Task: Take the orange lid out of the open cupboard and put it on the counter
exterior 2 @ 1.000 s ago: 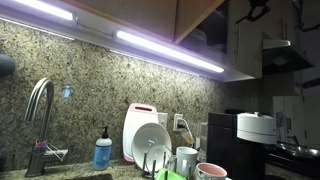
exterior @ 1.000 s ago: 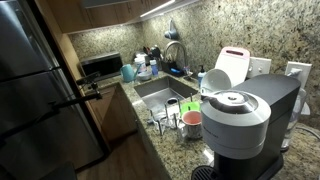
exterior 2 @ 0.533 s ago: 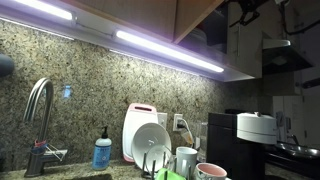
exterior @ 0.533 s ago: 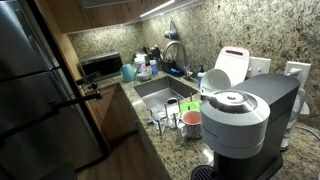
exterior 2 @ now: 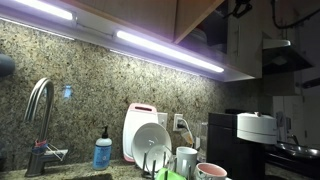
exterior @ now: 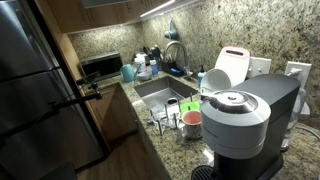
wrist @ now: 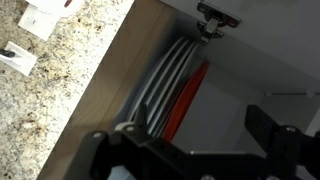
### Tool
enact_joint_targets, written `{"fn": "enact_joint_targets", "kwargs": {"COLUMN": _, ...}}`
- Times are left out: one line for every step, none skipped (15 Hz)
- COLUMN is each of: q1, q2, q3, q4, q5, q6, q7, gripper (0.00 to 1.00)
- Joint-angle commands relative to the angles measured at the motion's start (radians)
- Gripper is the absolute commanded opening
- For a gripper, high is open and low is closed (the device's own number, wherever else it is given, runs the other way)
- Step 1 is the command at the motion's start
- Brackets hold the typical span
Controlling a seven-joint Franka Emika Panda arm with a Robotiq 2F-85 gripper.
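In the wrist view the orange lid (wrist: 189, 95) lies flat inside the open cupboard, on top of several grey and white plates (wrist: 160, 85) that also lie flat. My gripper (wrist: 200, 122) is open and empty, its two dark fingers spread just in front of the lid and apart from it. In an exterior view only the gripper's lower part (exterior 2: 241, 8) shows at the top edge, up by the cupboard. The speckled granite counter (exterior: 168, 146) lies below, around the steel sink (exterior: 160, 93).
A dish rack holds a white board with a red edge (exterior: 232, 66), plates, glasses and a pink cup (exterior: 191, 121). A large coffee machine (exterior: 243, 118) stands on the counter. A tap (exterior 2: 40, 105), a soap bottle (exterior 2: 103, 152) and wall outlets (wrist: 38, 18) are nearby.
In the exterior view my gripper has risen toward the cupboard and is now mostly out of the top of the picture. Nothing on the counter has moved.
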Motion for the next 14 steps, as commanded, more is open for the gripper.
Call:
{"fn": "enact_joint_targets", "kwargs": {"q1": 0.000, "q2": 0.003, "q3": 0.001, "q4": 0.005, "q5": 0.000, "q6": 0.000, "q7": 0.000, "gripper": 1.00}}
{"fn": "enact_joint_targets", "kwargs": {"q1": 0.000, "q2": 0.006, "q3": 0.001, "q4": 0.007, "q5": 0.000, "q6": 0.000, "q7": 0.000, "gripper": 1.00}}
{"fn": "enact_joint_targets", "kwargs": {"q1": 0.000, "q2": 0.008, "q3": 0.001, "q4": 0.009, "q5": 0.000, "q6": 0.000, "q7": 0.000, "gripper": 1.00}}
{"fn": "enact_joint_targets", "kwargs": {"q1": 0.000, "q2": 0.009, "q3": 0.001, "q4": 0.010, "q5": 0.000, "q6": 0.000, "q7": 0.000, "gripper": 1.00}}
{"fn": "enact_joint_targets", "kwargs": {"q1": 0.000, "q2": 0.010, "q3": 0.001, "q4": 0.010, "q5": 0.000, "q6": 0.000, "q7": 0.000, "gripper": 1.00}}
{"fn": "enact_joint_targets", "kwargs": {"q1": 0.000, "q2": 0.010, "q3": 0.001, "q4": 0.010, "q5": 0.000, "q6": 0.000, "q7": 0.000, "gripper": 1.00}}
{"fn": "enact_joint_targets", "kwargs": {"q1": -0.001, "q2": 0.015, "q3": 0.003, "q4": 0.007, "q5": -0.003, "q6": 0.005, "q7": 0.001, "gripper": 1.00}}
{"fn": "enact_joint_targets", "kwargs": {"q1": 0.016, "q2": 0.022, "q3": -0.003, "q4": 0.013, "q5": 0.012, "q6": 0.004, "q7": -0.011, "gripper": 1.00}}
{"fn": "enact_joint_targets", "kwargs": {"q1": 0.025, "q2": 0.032, "q3": -0.004, "q4": 0.019, "q5": 0.019, "q6": 0.008, "q7": -0.018, "gripper": 1.00}}
{"fn": "enact_joint_targets", "kwargs": {"q1": 0.021, "q2": 0.038, "q3": 0.001, "q4": 0.021, "q5": 0.010, "q6": 0.009, "q7": -0.011, "gripper": 1.00}}
{"fn": "enact_joint_targets", "kwargs": {"q1": 0.040, "q2": 0.048, "q3": -0.006, "q4": 0.032, "q5": 0.023, "q6": 0.011, "q7": -0.024, "gripper": 1.00}}
{"fn": "enact_joint_targets", "kwargs": {"q1": 0.036, "q2": 0.056, "q3": -0.002, "q4": 0.038, "q5": 0.012, "q6": 0.011, "q7": -0.020, "gripper": 1.00}}
{"fn": "enact_joint_targets", "kwargs": {"q1": 0.046, "q2": 0.065, "q3": -0.006, "q4": 0.047, "q5": 0.018, "q6": 0.014, "q7": -0.024, "gripper": 1.00}}
{"fn": "enact_joint_targets", "kwargs": {"q1": 0.041, "q2": 0.072, "q3": -0.001, "q4": 0.051, "q5": 0.005, "q6": 0.012, "q7": -0.019, "gripper": 1.00}}
